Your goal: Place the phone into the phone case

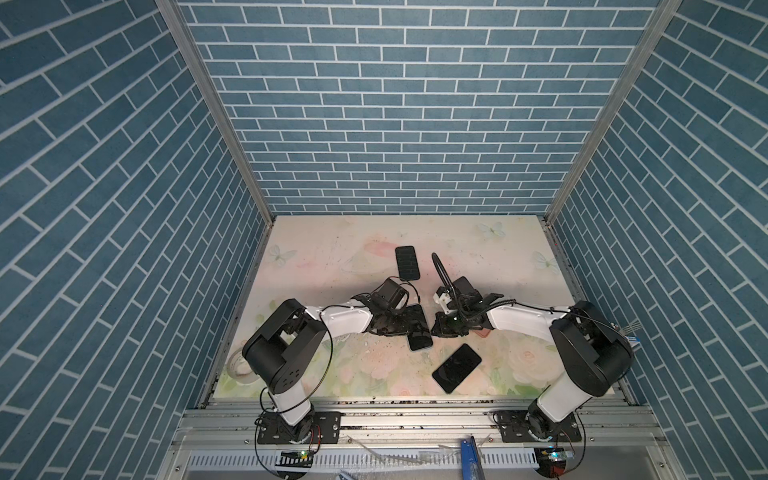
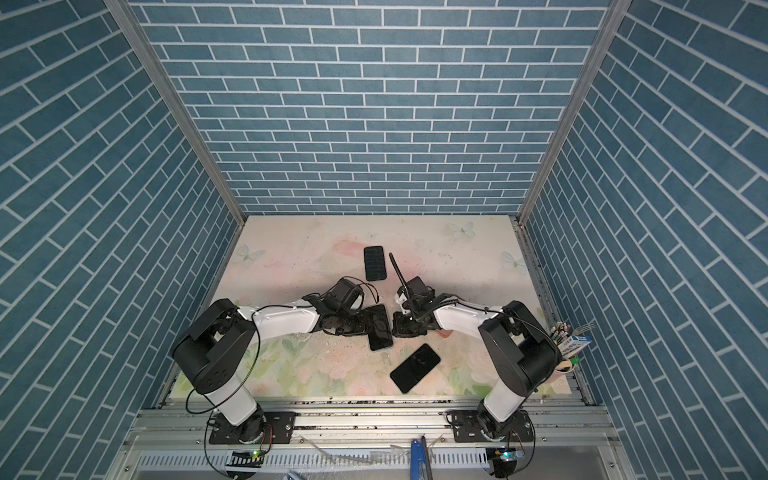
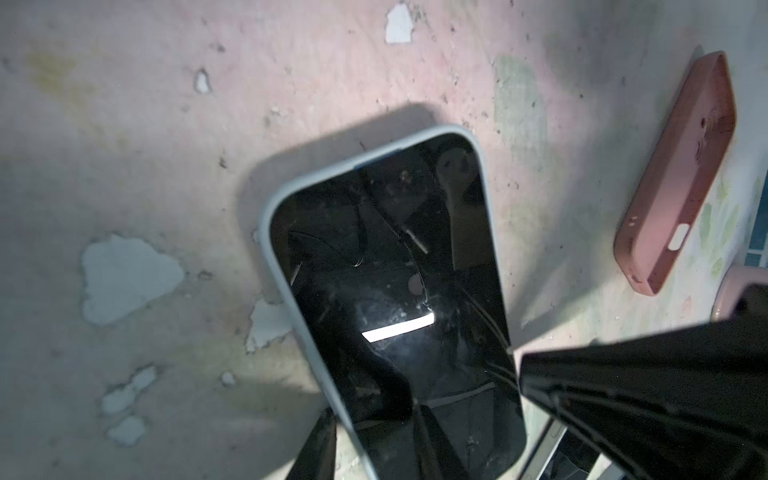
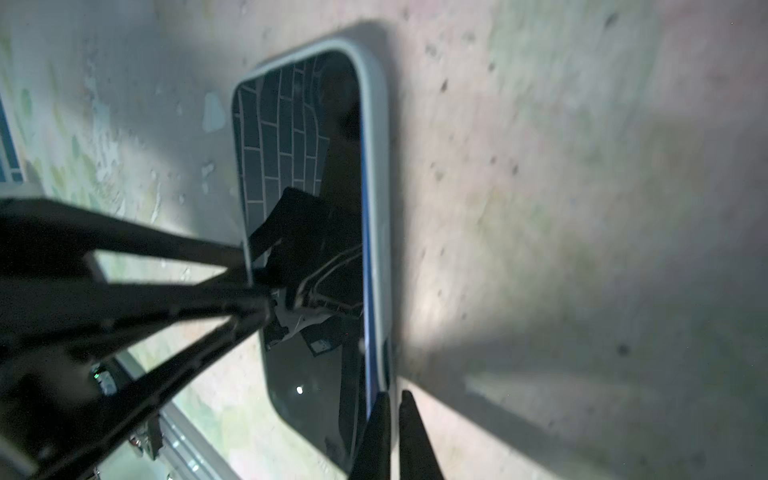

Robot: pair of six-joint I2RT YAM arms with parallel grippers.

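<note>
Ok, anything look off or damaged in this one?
Yes: the middle phone looks not fully seated in the case. Its blue edge shows along one long side. The table cover is also chipped in white patches.

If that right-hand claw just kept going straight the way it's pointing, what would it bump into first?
Most likely the cased phone. The right gripper, jaws shut, points steeply down at the phone's pale rim, with its tips right beside it. How much gap remains is hard to judge.

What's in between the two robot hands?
The phone, sitting in its pale case, lies between the left gripper and the right gripper. Both top views show it.
</note>
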